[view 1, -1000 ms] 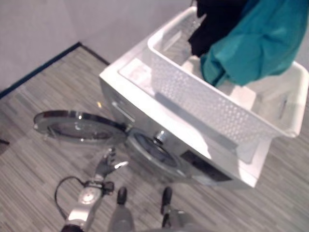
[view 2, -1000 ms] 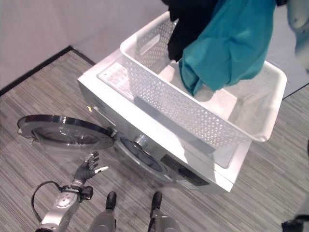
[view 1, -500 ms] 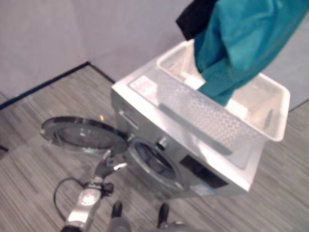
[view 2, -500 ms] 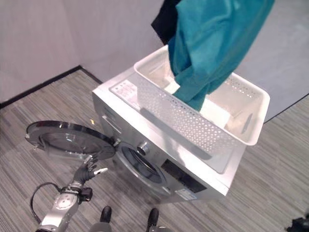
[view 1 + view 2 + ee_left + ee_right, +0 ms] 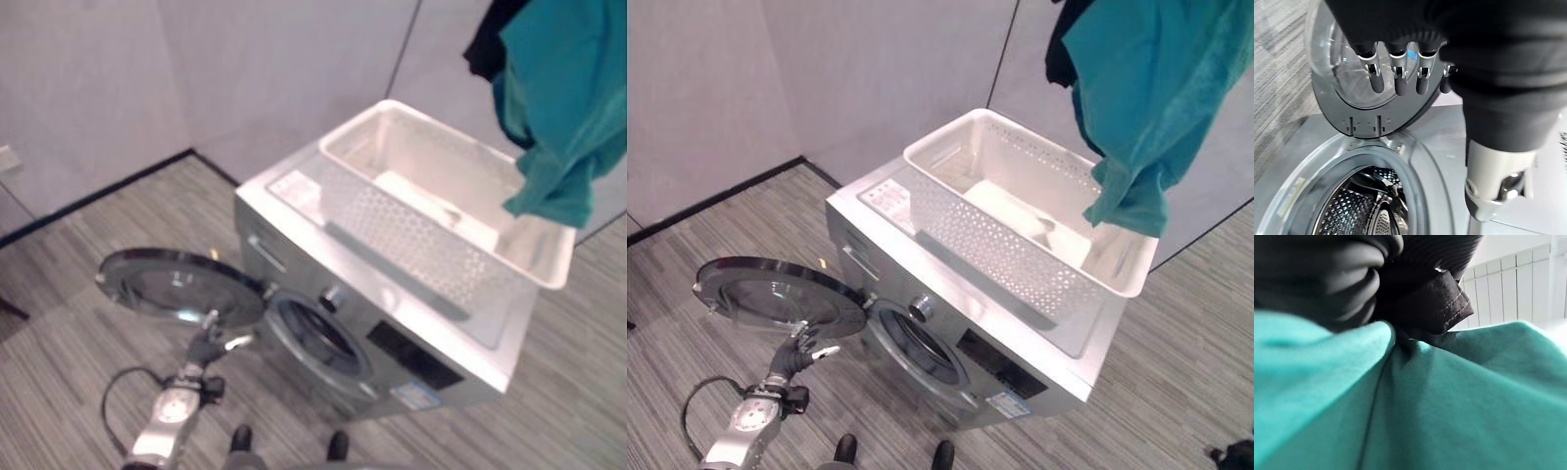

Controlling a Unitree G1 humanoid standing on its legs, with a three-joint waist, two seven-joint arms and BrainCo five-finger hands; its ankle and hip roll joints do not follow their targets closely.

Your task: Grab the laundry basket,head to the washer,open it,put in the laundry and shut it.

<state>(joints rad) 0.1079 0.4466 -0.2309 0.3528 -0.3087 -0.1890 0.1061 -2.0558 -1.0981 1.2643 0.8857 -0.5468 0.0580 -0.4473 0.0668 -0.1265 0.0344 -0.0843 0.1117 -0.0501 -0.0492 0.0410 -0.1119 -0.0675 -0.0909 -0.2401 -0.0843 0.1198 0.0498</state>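
1. The step in hand looks like loading: the washing machine (image 5: 960,323) stands with its round door (image 5: 774,292) swung fully open to the left, and the drum opening (image 5: 1359,205) is bare and ready.
2. The white perforated laundry basket (image 5: 1019,240) sits on top of the washer, and no clothes can be seen left inside it.
3. The laundry, a teal garment (image 5: 1151,108) with a black garment (image 5: 1063,49) bunched against it, hangs in the air above the basket's right end, its lower end close to the rim.
4. In the right wrist view the teal cloth lies under the dark ribbed cover of the right robot hand (image 5: 1327,279); its fingers are buried in the fabric, so I cannot tell how they are set, though the lifted bundle suggests a grip.
5. The left robot hand (image 5: 211,345) hovers low, just beside the near edge of the open door, fingers straight and holding nothing.
6. Next, the bundle probably needs carrying down and left, past the washer's front panel, into the drum. The trailing hem could snag on the basket or door rim.
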